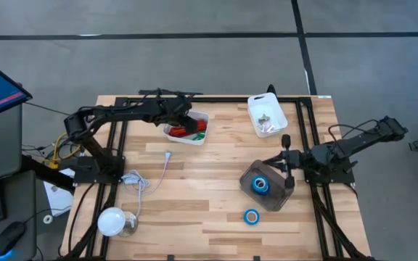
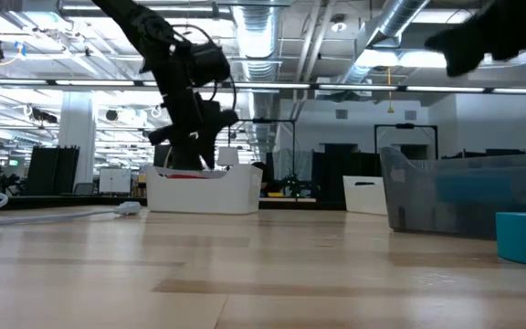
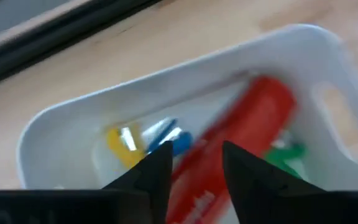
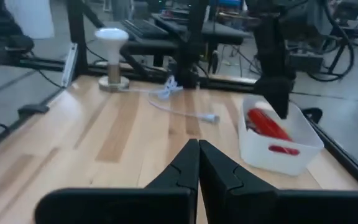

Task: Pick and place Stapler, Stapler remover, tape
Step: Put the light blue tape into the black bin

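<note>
The red stapler lies in a white bin at the table's far left, beside small yellow, blue and green pieces. My left gripper is open and points down into that bin, one finger on each side of the stapler. One blue tape roll lies in a clear grey bin. Another tape roll lies flat on the table near it. My right gripper is shut and hovers by the grey bin's far rim. My left gripper comes from above with its fingers across the stapler's length, which lies in the white bin. I cannot tell whether the fingers touch it.
A second white bin with small items stands at the far right. A white cable and a round white lamp lie on the left near side. Bare wood lies between the bins in the middle.
</note>
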Action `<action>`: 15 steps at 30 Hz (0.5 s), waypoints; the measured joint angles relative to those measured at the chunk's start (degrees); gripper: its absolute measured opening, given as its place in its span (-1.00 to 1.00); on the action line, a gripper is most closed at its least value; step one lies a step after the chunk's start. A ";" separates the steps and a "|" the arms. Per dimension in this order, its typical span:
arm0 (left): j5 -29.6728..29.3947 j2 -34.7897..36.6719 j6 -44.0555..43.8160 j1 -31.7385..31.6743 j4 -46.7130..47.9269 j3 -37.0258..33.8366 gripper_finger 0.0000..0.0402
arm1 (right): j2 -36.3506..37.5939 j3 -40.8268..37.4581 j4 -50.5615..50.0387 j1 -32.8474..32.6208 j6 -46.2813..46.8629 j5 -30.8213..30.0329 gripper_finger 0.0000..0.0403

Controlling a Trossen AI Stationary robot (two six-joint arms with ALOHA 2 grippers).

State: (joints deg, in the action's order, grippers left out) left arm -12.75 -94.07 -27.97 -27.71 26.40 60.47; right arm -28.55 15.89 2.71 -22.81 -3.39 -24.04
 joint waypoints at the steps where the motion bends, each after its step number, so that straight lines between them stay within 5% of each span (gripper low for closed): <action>1: 0.01 0.41 1.60 1.05 -0.42 0.00 -0.40 | -0.85 1.55 -0.97 -0.56 -0.04 0.19 -1.00; 10: -6.81 7.07 12.96 17.47 -3.57 0.02 -0.94 | -15.40 15.29 -17.28 -7.08 6.60 -2.99 -1.00; 15: -12.32 11.48 14.23 25.94 -3.79 0.02 -0.97 | -28.23 23.40 -25.17 -11.32 14.90 -3.01 -1.00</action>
State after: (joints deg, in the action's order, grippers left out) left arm -25.06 -82.59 -13.74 -1.77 22.61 60.49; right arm -56.77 39.29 -22.46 -34.13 11.51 -27.05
